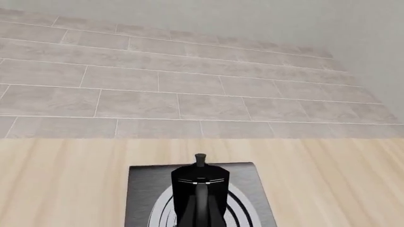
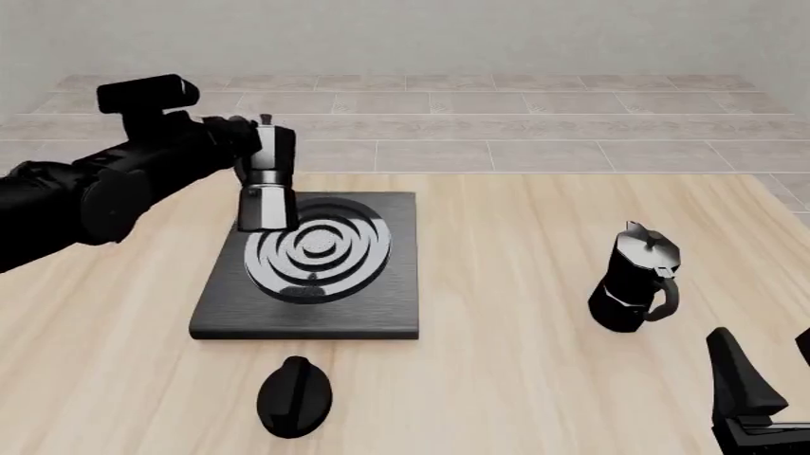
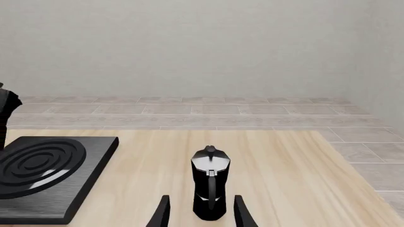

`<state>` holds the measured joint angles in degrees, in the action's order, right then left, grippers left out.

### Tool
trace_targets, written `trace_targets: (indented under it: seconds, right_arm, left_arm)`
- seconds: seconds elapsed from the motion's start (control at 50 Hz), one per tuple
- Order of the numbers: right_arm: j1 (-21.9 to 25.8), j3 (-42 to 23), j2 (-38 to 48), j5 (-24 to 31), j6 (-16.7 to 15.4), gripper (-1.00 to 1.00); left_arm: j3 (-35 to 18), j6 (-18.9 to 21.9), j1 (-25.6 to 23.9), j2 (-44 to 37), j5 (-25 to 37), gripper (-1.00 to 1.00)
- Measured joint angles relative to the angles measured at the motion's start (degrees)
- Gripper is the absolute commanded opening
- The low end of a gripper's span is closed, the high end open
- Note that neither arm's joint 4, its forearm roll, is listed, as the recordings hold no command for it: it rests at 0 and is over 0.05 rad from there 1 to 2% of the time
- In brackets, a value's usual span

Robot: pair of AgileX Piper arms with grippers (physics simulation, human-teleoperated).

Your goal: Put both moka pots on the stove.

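1. Two glossy black faceted moka pots with silvery lids: one hangs above the far-left part of the flat square black stove with concentric silver rings; the other stands on the pale wooden table, right.
2. Left gripper is clamped on the raised pot.
3. Right gripper is spread, fingers still short of the standing pot.

No readable text, label, brand, number or sign appears in any of the three views. The two moka pots have plain glossy black bodies with no markings. The stove shows only concentric silver-grey rings, with no dial figures or lettering. The flat black oval knob near the stove's near edge carries no scale or symbol. The wooden table, the tiled floor beyond it and the pale wall are all unmarked.
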<state>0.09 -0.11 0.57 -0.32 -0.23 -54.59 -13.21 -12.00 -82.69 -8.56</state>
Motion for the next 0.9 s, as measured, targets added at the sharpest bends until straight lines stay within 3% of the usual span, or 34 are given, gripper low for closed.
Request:
trace_targets:
  seconds: [0.9]
  right_arm:
    - [0.0, 0.0, 0.0, 0.0, 0.0, 1.00]
  left_arm:
    - [-4.9, 3.1, 1.3, -11.7, -8.9, -1.00]
